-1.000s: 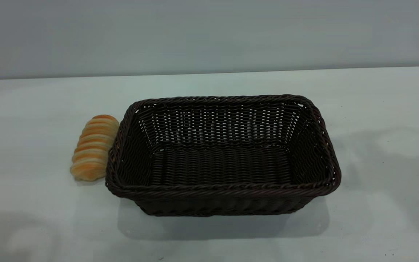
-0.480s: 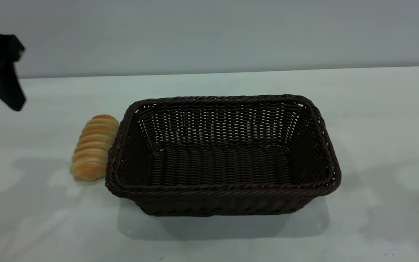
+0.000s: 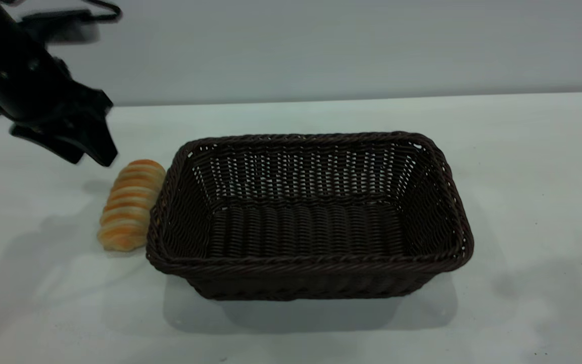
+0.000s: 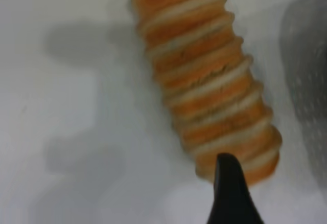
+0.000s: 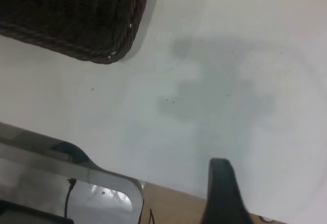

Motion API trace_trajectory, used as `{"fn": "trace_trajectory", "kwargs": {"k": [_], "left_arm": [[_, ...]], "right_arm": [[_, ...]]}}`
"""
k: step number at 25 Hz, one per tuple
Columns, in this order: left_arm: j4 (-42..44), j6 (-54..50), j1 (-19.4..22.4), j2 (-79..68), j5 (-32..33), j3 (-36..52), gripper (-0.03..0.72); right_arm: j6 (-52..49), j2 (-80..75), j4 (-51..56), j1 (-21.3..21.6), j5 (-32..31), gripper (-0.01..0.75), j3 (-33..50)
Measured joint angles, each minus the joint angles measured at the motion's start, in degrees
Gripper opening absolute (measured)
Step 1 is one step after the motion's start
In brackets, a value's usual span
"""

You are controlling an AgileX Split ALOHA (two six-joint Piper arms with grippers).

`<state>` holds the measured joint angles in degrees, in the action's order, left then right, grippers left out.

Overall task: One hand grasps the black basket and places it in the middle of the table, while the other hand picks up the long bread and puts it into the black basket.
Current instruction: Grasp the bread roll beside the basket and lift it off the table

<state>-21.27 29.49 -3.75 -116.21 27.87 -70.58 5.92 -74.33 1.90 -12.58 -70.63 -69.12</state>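
Observation:
The black basket [image 3: 311, 264] stands upright and empty in the middle of the table [image 3: 523, 151]. The long bread [image 3: 130, 205] lies on the table against the basket's left side. My left gripper [image 3: 91, 157] hovers open and empty just above and behind the bread's far end. In the left wrist view the bread [image 4: 204, 81] fills the middle, one fingertip [image 4: 227, 183] overlaps its near end, and the basket's wall [image 4: 309, 81] is beside it. My right gripper [image 5: 219, 193] is out of the exterior view, off to the basket's right; its wrist view shows a basket corner [image 5: 76, 19].
A plain grey wall [image 3: 321, 45] runs behind the table. The right wrist view shows the table's edge with a metal frame [image 5: 76, 168] and a wooden floor [image 5: 173, 203] below it.
My left arm has come in from the upper left and moved right and down towards the bread's far end. The basket and the bread have not moved.

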Motion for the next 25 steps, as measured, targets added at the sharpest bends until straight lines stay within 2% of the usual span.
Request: {"fn": "trace_trajectory", "kwargs": {"k": [4, 16, 18, 19, 22, 23, 25], "left_arm": [[-2.5, 4.5, 0.0, -5.5, -0.9, -2.2, 0.484], [-4.7, 5.2, 0.0, -14.6, -5.4, -3.1, 0.467], [-4.8, 5.2, 0.0, -14.7, -5.4, -3.2, 0.409], [-4.8, 5.2, 0.0, -14.6, -5.4, -3.2, 0.357], [-4.7, 5.2, 0.0, -13.6, -5.1, -3.2, 0.148], [-4.6, 5.2, 0.0, -12.9, -5.1, -3.1, 0.099], [-4.6, 5.2, 0.0, -10.9, -4.8, -2.9, 0.065]], "right_arm": [[-0.9, 0.0, 0.0, 0.0, 0.0, 0.512, 0.2], [-2.6, 0.0, 0.0, 0.0, -0.1, 0.512, 0.2], [-2.8, 0.0, 0.0, 0.0, -0.1, 0.512, 0.2], [-2.8, 0.0, 0.0, 0.0, -0.1, 0.512, 0.2], [-3.0, 0.0, 0.0, 0.0, -0.1, 0.512, 0.3], [-3.0, 0.0, 0.0, 0.0, -0.1, 0.512, 0.3], [-3.2, 0.0, 0.0, 0.0, -0.1, 0.512, 0.3]]}}
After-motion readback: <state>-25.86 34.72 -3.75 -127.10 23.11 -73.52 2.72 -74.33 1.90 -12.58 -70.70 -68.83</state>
